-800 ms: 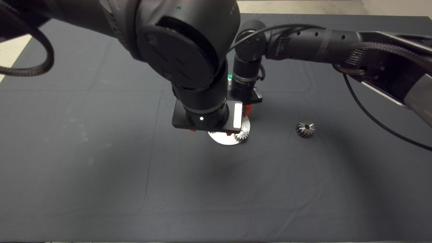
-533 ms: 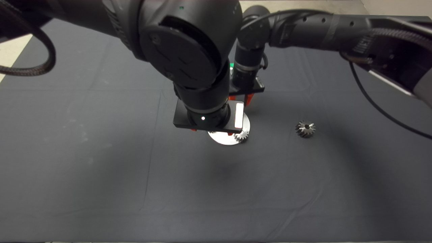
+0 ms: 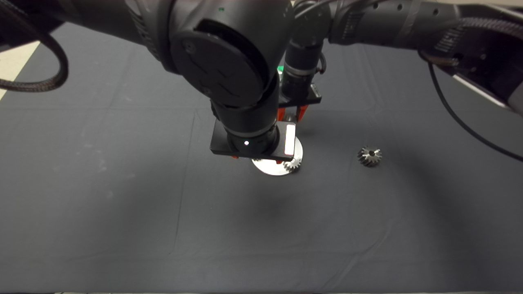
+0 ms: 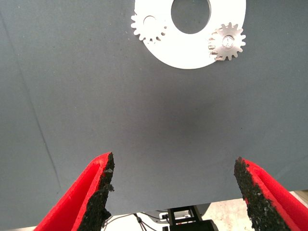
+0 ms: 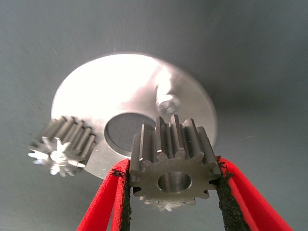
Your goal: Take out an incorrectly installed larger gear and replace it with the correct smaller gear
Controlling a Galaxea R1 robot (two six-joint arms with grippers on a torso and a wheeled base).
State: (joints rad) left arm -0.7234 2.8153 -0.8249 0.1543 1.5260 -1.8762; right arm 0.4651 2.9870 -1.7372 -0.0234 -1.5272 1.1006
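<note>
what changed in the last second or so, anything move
The right arm moved up the head view, away from the round plate, taking the right gripper with it; that gripper is shut on the smaller gear. The left gripper stays open over the mat beside the plate. The larger gear still lies alone on the mat, and the plate's silvery gear did not move.

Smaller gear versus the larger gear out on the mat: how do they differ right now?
The smaller gear is clamped in the right end effector above the round plate; the larger gear lies loose on the mat, away from the plate. The smaller gear has short straight teeth, the larger gear long flared ones. Both are metal with a centre hole.
</note>
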